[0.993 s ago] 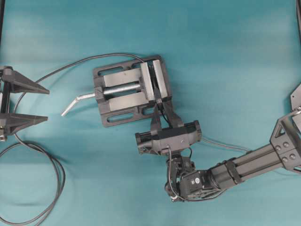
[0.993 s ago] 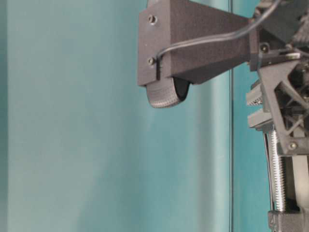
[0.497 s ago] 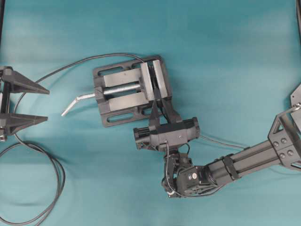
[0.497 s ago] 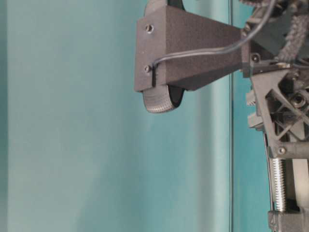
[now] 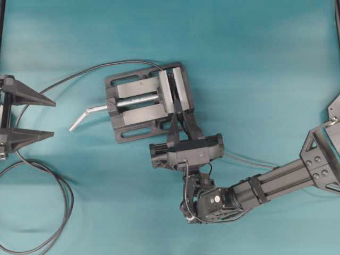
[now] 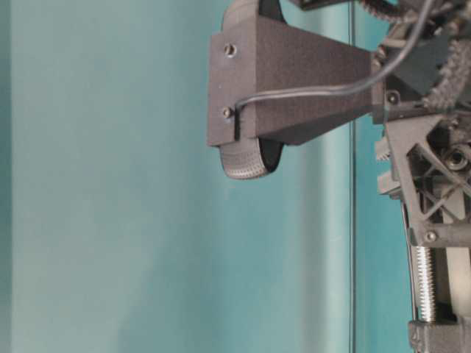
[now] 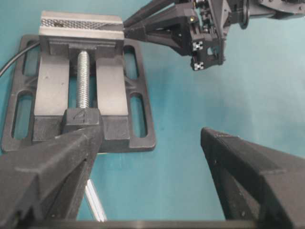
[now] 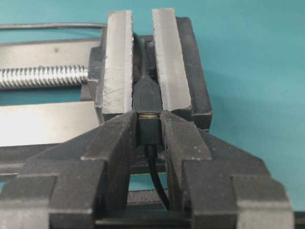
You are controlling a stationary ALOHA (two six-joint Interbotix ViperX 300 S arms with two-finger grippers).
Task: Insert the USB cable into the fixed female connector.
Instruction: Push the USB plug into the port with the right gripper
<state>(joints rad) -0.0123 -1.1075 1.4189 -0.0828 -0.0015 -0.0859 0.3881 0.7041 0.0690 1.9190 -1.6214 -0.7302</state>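
You are at the last part of the job, by my reading: the plug of the USB cable [image 8: 148, 128] is clamped between the fingers [image 8: 116, 138] of the right gripper [image 8: 148, 125] and sits nose-first against the fixed female connector [image 8: 146, 98]; a thin metallic band shows between the two dark bodies, so I judge the plug at the mouth or partly in, not seated; what is left for you is the final push home, then letting go and backing the arm away.

The connector stands pinched between the two grey jaws of the vise [image 5: 146, 102], left of centre on the teal table [image 5: 265, 64]; its own cable leaves the far side of the vise and runs off to the left in big loops [image 5: 53, 186].

The USB cable is thin and dark; its plug is a small black block, squarely in line with the socket as the right wrist view shows it; the cord drops back between the fingers toward the wrist and, in the overhead view, trails right beside the arm [image 5: 249, 161].

Your left gripper [image 5: 21, 117] is spread wide and holds nothing; it hangs at the left edge, well apart from the vise, pointing toward it.
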